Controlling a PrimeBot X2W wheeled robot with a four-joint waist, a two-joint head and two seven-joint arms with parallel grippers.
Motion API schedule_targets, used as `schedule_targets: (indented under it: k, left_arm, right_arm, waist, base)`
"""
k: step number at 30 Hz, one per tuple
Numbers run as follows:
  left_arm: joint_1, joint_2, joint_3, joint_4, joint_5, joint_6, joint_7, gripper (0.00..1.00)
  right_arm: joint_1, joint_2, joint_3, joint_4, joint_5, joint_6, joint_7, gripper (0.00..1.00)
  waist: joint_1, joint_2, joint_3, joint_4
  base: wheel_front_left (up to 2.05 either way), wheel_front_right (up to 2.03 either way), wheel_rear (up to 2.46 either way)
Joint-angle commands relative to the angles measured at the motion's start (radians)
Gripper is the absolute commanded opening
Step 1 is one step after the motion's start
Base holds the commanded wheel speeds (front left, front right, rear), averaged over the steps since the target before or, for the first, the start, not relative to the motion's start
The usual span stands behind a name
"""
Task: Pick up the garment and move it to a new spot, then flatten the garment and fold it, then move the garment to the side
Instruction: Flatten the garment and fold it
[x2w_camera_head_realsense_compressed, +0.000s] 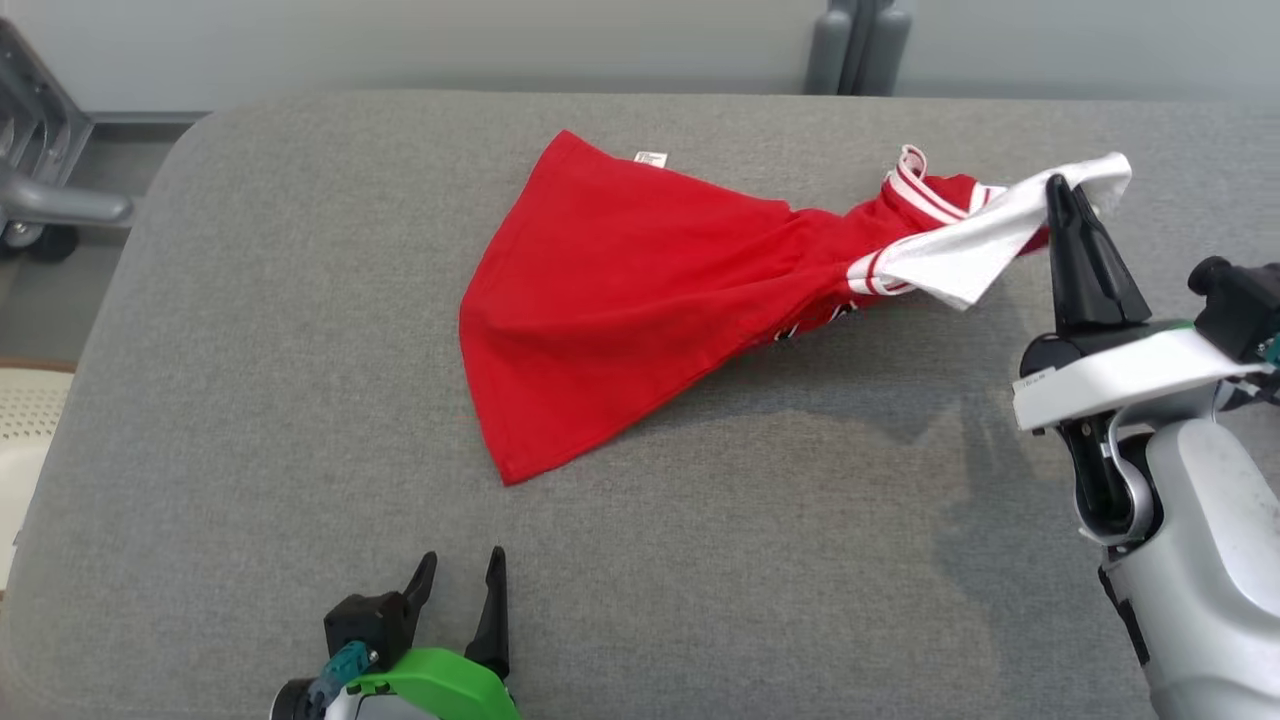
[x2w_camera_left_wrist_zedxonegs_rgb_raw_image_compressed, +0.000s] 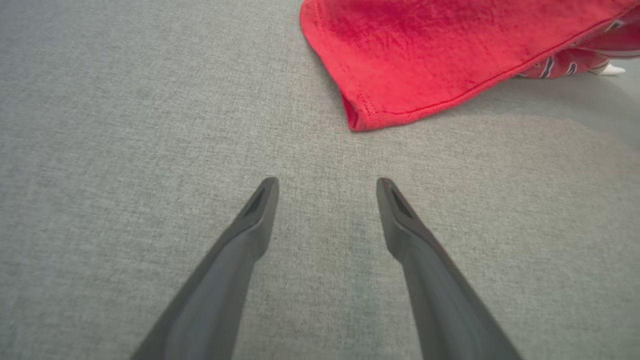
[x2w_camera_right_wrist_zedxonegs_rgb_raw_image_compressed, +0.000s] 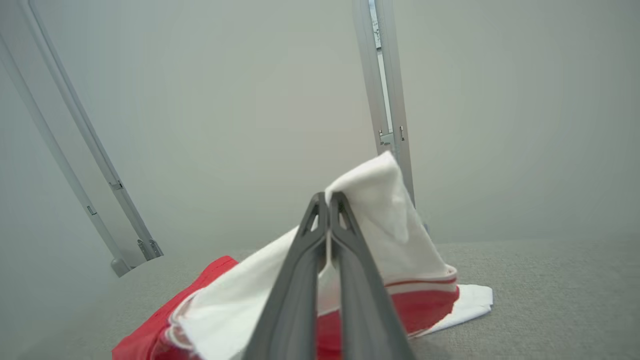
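Mid-pickup: the right gripper (x2w_camera_head_realsense_compressed: 1058, 190) pinches the red garment (x2w_camera_head_realsense_compressed: 620, 290) by its white sleeve (x2w_camera_head_realsense_compressed: 985, 245) above the table (x2w_camera_head_realsense_compressed: 250, 350)'s far right, while the left gripper (x2w_camera_head_realsense_compressed: 462, 590) hangs spread and empty near its front edge; next, the garment likely needs carrying to another spot on the table.

Probably a robotics lab or test cell: I'm at a grey fabric-topped table (x2w_camera_head_realsense_compressed: 200, 400), with a bare pale wall (x2w_camera_right_wrist_zedxonegs_rgb_raw_image_compressed: 250, 100), metal rails (x2w_camera_right_wrist_zedxonegs_rgb_raw_image_compressed: 385, 100) and a wheeled frame (x2w_camera_head_realsense_compressed: 60, 205) to my left.

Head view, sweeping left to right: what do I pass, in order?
Grey metal frame → left pincer, open → red garment → right pincer, shut on the garment's white sleeve.
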Motion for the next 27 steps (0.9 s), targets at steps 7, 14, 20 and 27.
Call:
schedule_targets:
  k: [7,14,20,27]
  left_arm:
    - [0.04,0.004,0.017,0.014,0.001,0.002,0.0,1.0]
    - [0.044,0.005,0.036,0.019,0.014,0.002,0.0,1.0]
    - [0.035,0.004,0.055,0.017,0.03,0.009,0.0,1.0]
    - [-0.001,0.004,0.077,0.032,0.044,0.015,0.0,1.0]
  right_arm:
    - [0.184,0.018,-0.06,-0.128,-0.041,-0.001,0.0,1.0]
    - [0.35,0.05,-0.128,-0.082,-0.065,0.0,0.0,1.0]
    - [0.37,0.075,-0.118,0.011,-0.088,0.0,0.0,1.0]
    - [0.335,0.098,-0.089,0.091,-0.115,-0.001,0.0,1.0]
  waist:
    - [0.0,-0.0001,-0.096,-0.088]
    - [0.0,-0.0001,-0.115,-0.111]
    - [0.0,-0.0001,-0.121,-0.129]
    - [0.0,-0.0001,-0.098,-0.148]
  base:
    - [0.0,0.0,0.0]
    - [0.0,0.0,0.0]
    - [0.0,0.0,0.0]
    - [0.0,0.0,0.0]
